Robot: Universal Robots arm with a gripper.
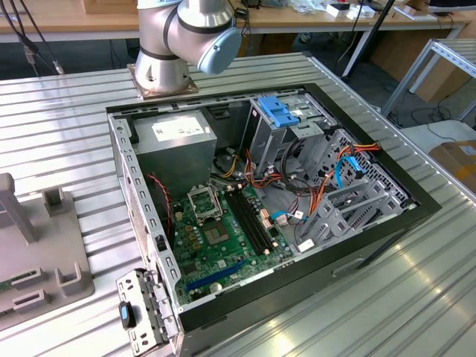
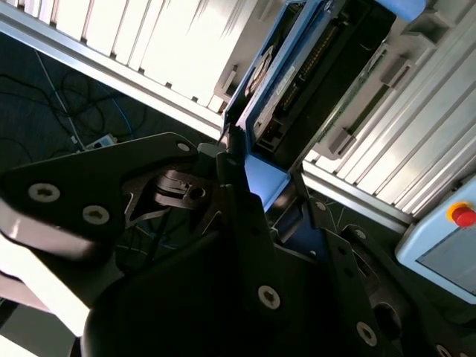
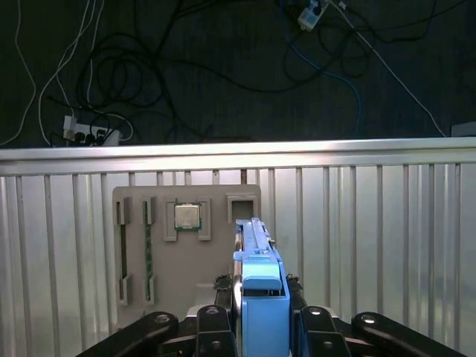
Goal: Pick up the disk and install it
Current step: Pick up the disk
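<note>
In both wrist views my gripper (image 3: 260,316) (image 2: 262,186) is shut on the disk (image 3: 256,245) (image 2: 286,74), clamping its bright blue carrier frame between the black fingers (image 3: 214,327). The disk is edge-on, with its metal body pointing away from the gripper. It hangs well above the ribbed metal table, over the grey fixture tray (image 3: 149,223). In the exterior view the arm's base (image 1: 167,44) stands behind the open computer case (image 1: 416,212). The case's drive cage, with a small blue tab (image 1: 281,111), is at its back.
Inside the case are a grey power supply box (image 1: 175,145), a green motherboard (image 1: 223,230) and loose orange and blue cables (image 1: 349,163). The fixture tray (image 1: 44,253) at the exterior view's left holds a processor chip (image 3: 187,216). A control pendant with a red button (image 2: 461,216) lies beyond the table.
</note>
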